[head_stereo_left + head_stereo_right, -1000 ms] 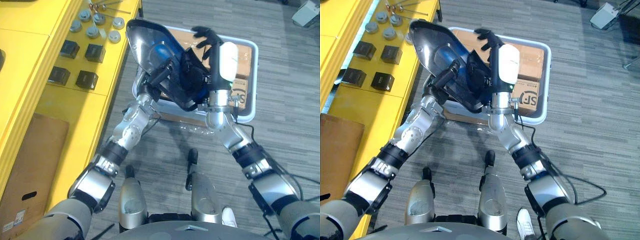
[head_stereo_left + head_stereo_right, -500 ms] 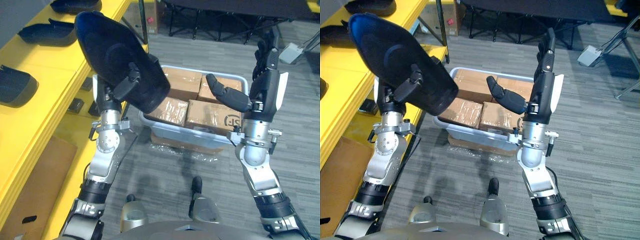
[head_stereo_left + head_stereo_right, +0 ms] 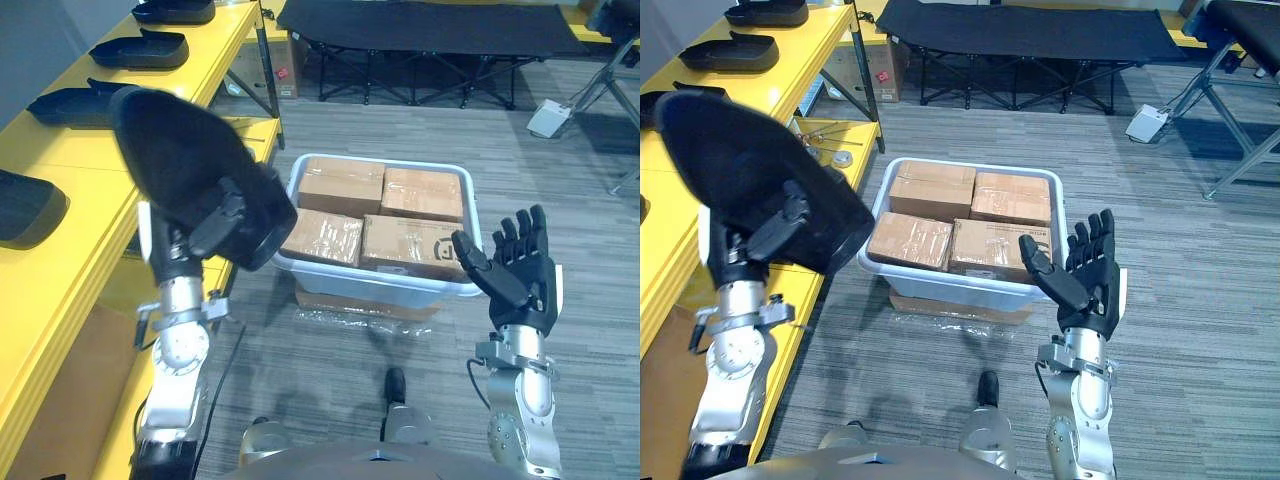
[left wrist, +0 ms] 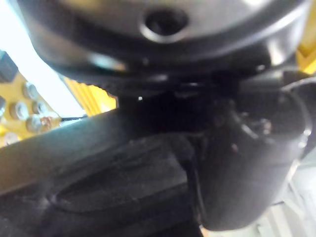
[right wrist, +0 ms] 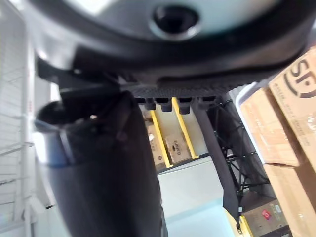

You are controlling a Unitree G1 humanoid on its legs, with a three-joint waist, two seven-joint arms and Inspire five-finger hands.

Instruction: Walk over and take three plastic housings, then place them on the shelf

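A large black plastic housing (image 3: 180, 170) is raised at the left, beside the yellow shelf (image 3: 90, 140). My left hand (image 3: 228, 208) is shut on it, thumb lying across its dark shell. In the left wrist view the housing (image 4: 98, 182) lies right against the hand. My right hand (image 3: 520, 270) stands low at the right, open with straight spread fingers, holding nothing, just in front of the bin's right corner. Several more black housings (image 3: 138, 50) lie along the shelf top, one (image 3: 28, 205) close by at the left edge.
A pale plastic bin (image 3: 380, 285) holding several taped cardboard boxes (image 3: 410, 240) stands on the grey floor straight ahead. A black folding cot (image 3: 420, 25) stands beyond it, with a white box (image 3: 548, 118) on the floor at the far right.
My right hand has let go of the housing, opened and moved to the right. The left hand alone now carries the housing, moved left toward the shelf. The camera has tilted up.
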